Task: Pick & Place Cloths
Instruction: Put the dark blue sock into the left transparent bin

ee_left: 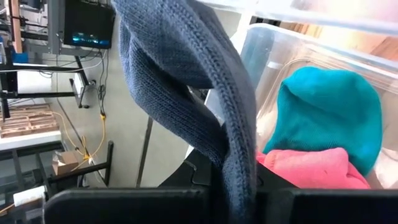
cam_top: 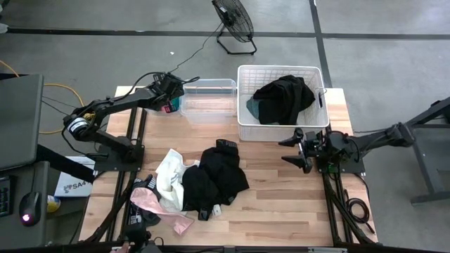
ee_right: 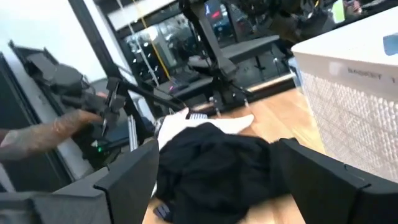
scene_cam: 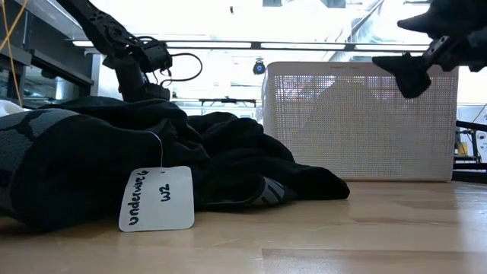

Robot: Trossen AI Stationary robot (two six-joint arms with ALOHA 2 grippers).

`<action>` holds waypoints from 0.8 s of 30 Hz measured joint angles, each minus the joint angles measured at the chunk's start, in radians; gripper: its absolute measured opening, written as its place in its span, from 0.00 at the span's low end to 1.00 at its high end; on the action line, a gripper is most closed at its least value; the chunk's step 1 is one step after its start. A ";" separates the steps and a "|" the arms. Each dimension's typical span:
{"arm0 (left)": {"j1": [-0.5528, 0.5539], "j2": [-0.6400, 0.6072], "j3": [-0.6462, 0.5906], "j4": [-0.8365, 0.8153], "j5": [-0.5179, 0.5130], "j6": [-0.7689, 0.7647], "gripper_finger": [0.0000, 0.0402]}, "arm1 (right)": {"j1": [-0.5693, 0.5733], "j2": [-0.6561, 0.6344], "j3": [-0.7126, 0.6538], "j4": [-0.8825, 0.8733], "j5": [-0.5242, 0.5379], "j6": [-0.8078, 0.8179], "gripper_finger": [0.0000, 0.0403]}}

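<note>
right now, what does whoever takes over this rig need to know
Left end effector: shut on a navy cloth, held at the clear bin, which holds teal and pink cloths.
Right end effector: open, empty, beside the white basket.
Done: dark cloths lie in the basket.
Left: release the navy cloth; clear the pile of black, white and pink cloths mid-table.

Your table [cam_top: 281, 211] is pale wood planks on grey concrete floor [cam_top: 105, 56] — dark lines cross it. A black floor fan [cam_top: 234, 21] stands beyond the far edge.
</note>
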 joint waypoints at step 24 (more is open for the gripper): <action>0.000 0.000 0.000 -0.005 0.008 -0.020 0.01 | -0.169 -0.158 -0.048 -0.131 -0.189 -0.096 0.79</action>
